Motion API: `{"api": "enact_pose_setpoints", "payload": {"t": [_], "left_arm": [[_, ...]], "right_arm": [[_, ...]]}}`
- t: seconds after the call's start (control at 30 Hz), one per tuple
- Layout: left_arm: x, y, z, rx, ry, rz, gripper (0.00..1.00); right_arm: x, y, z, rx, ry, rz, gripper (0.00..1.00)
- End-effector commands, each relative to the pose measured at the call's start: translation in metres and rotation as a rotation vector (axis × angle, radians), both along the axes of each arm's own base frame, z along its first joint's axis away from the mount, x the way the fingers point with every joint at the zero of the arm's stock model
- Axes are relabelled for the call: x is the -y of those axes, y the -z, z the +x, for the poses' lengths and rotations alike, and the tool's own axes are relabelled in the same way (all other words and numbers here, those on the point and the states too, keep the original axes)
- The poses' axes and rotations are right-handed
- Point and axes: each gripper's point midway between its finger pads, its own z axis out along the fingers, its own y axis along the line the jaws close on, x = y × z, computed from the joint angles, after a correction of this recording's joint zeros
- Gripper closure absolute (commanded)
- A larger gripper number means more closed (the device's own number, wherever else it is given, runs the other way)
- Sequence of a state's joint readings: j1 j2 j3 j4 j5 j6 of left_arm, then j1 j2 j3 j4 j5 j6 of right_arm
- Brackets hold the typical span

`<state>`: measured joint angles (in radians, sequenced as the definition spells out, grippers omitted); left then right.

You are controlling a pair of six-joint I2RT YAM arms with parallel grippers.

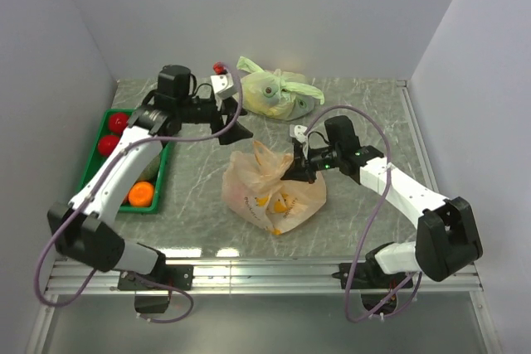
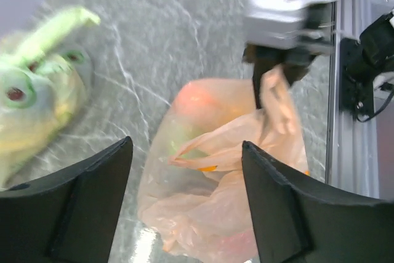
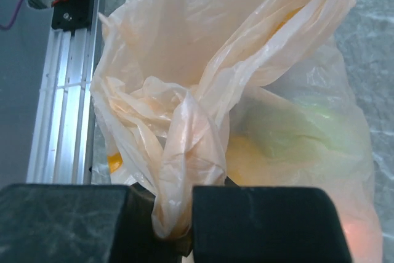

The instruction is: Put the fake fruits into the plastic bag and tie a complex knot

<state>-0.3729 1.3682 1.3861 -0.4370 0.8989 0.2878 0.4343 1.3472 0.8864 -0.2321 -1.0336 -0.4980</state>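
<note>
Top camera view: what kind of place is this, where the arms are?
Probably a robot lab test cell. The left arm and right arm are mounted on a metal rail, plain grey walls box in the marbled table, and a green tray holds glossy fake fruits.

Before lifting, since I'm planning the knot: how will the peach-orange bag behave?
Probably floppy: the peach-orange bag is thin film, pinched at one fold by the right gripper, so it would sag. The fake fruits inside look loose, likely shifting and swinging.
</note>
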Motion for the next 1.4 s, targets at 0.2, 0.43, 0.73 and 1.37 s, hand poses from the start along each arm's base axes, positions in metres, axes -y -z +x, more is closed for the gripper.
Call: {"api": "enact_pose_setpoints", "payload": {"t": [0.2,0.43,0.73,1.37], "left_arm": [[0.009,0.054,-0.006,-0.02,0.233,0.078,0.19],[0.014,0.071,-0.011,-0.004,0.405,0.103,0.24],[0.022,0.1,-0.016,-0.021,0.465,0.152,0.27],[0.018,0.006,-0.036,-0.358,0.075,0.139,1.0]], "right_arm": [[-0.004,-0.018,-0.005,0.196,-0.074,0.0,1.0],[-0.004,-0.02,-0.005,0.217,-0.094,-0.007,1.0],[-0.004,-0.023,-0.003,0.236,-0.104,-0.011,1.0],[-0.011,-0.024,0.007,-0.184,0.187,0.009,1.0]]}}
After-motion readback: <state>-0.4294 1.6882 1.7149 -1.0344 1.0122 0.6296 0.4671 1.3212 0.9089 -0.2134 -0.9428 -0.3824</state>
